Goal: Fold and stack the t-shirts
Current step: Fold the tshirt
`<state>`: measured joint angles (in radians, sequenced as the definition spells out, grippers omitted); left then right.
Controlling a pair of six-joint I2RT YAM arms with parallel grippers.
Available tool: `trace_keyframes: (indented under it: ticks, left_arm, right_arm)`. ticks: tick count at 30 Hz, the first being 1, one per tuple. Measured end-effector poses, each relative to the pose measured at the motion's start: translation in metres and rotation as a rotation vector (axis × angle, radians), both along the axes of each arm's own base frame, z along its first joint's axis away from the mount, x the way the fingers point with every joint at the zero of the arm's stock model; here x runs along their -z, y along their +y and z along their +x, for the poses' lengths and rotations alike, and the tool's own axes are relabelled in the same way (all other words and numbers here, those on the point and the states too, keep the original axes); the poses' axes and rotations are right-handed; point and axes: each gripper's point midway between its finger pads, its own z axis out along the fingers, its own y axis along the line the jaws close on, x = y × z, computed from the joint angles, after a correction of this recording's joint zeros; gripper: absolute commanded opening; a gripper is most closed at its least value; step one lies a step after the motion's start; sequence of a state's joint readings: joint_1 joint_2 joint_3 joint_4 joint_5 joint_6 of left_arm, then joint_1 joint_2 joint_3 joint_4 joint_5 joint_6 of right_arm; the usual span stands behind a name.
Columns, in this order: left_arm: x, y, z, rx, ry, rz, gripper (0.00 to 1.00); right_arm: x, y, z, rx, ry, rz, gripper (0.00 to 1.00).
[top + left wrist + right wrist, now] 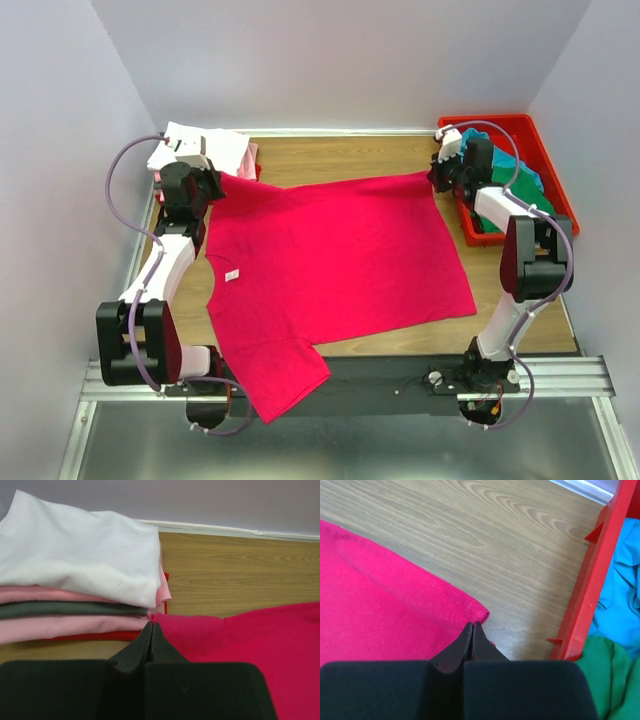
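Note:
A crimson-pink t-shirt [330, 260] lies spread flat on the wooden table, its white neck label [232, 274] near the left side and one sleeve hanging over the near edge. My left gripper [215, 185] is shut on its far left corner; in the left wrist view the jaws [151, 626] pinch the pink cloth [240, 640] at their tip. My right gripper [435, 178] is shut on the far right hem corner [477, 612], with the fingers [472, 626] closed right at the hem. Folded t-shirts [75, 555], white on top of pink and grey, are stacked at the back left.
The folded stack [215, 148] has a red t-shirt at its bottom, just beyond my left gripper. A red tray [552, 170] at the back right holds teal [515, 165] and green [607, 675] shirts; its wall [587, 580] stands close to my right gripper.

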<state>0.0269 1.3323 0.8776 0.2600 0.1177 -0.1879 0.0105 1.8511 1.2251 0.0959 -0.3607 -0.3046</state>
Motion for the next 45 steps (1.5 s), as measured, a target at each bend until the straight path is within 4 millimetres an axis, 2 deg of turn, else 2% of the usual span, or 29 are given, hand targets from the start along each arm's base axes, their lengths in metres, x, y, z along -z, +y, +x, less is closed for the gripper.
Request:
trace_keyframes:
  ticks: [3, 12, 34, 45]
  left_arm:
    - [0.004, 0.000, -0.007, -0.001, 0.020, -0.002, 0.00]
    - [-0.008, -0.001, -0.032, -0.004, 0.010, -0.004, 0.00]
    - [-0.005, -0.005, -0.073, -0.015, 0.089, -0.065, 0.00]
    - [0.014, -0.009, -0.084, -0.003, 0.139, -0.085, 0.00]
  right_arm:
    - [-0.001, -0.006, 0.000, 0.016, 0.001, 0.006, 0.01]
    - [-0.006, -0.028, 0.000, 0.064, -0.006, 0.014, 0.00]
    - [0.005, -0.029, -0.007, 0.062, 0.018, 0.027, 0.00]
    - [0.009, -0.035, -0.011, 0.068, 0.031, 0.034, 0.00]
